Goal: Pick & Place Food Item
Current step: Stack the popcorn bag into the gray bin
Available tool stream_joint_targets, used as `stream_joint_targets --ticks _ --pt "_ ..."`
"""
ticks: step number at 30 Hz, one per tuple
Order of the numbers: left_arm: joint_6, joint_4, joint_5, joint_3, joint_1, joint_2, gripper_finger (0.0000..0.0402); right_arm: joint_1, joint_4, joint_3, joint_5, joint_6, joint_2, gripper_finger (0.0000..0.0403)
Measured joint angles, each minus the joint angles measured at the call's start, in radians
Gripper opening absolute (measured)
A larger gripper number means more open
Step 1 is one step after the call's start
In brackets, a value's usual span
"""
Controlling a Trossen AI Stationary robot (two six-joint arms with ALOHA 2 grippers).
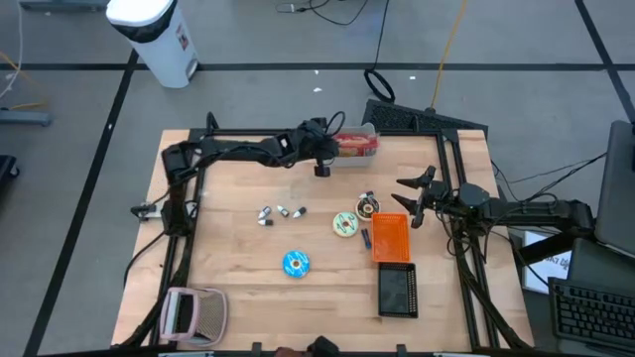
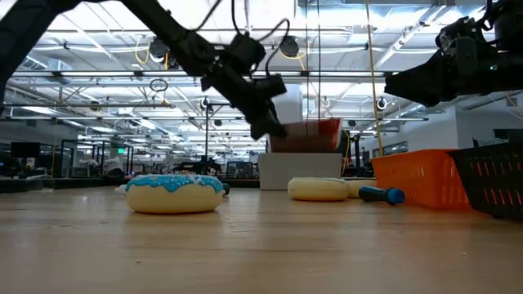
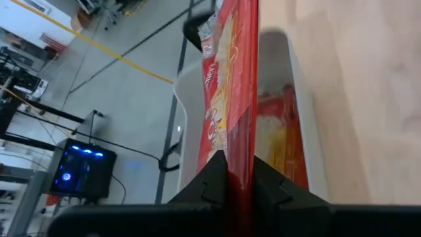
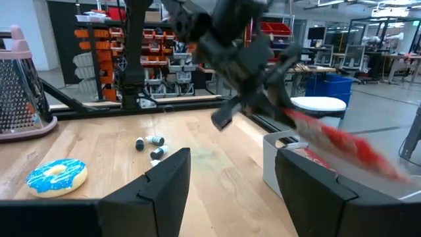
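I judged the job to be in its last stretch. My left claw (image 1: 332, 146) was clamped shut on a flat red snack packet (image 3: 230, 99), and it hung right over the light-grey bin (image 1: 359, 145) at the 12 o'clock edge of the table (image 1: 238, 258). The left wrist view showed the packet edge-on between the 2 dark fingers (image 3: 212, 184), its lower part already inside the bin's walls, where another red-and-yellow pack seemed to lie. What was left, as I read it, was the release and the pull-away; I could not tell whether the packet touched the bin's floor.

My right claw (image 1: 409, 203) waited at the 3 o'clock side with its fingers spread and nothing between them.

The packet looked like thin, glossy, crinkly film, floppy enough to sag out of a pinch. The bin was a rigid, opaque rectangular tub with rounded corners. The table was pale, smooth wood with a visible grain.

Elsewhere on it:
- a blue-iced donut (image 1: 296, 264), round and shiny, near 6 o'clock
- a cream-coloured donut (image 1: 345, 224) near the centre
- a few small white bottles with dark caps at centre-left
- an orange mesh basket (image 1: 390, 238) and a black mesh basket (image 1: 396, 291) toward 4 o'clock, both boxy with perforated sides
- a pink-handled grater (image 1: 193, 313) at 7 o'clock
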Motion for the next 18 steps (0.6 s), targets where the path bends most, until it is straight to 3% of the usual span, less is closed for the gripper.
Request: stream_joint_targets --ticks 7,12,18 --pt "0.005 0.001 0.0 0.0 0.01 0.037 0.0014 0.0 0.0 0.0 0.0 0.0 0.0 0.021" --pt "0.021 0.0 -0.005 0.0 0.007 0.037 0.0058 0.0 0.0 0.0 0.0 0.0 0.0 0.021" --pt "0.049 0.0 -0.109 0.0 -0.002 0.037 0.0081 0.0 0.0 0.0 0.0 0.0 0.0 0.021"
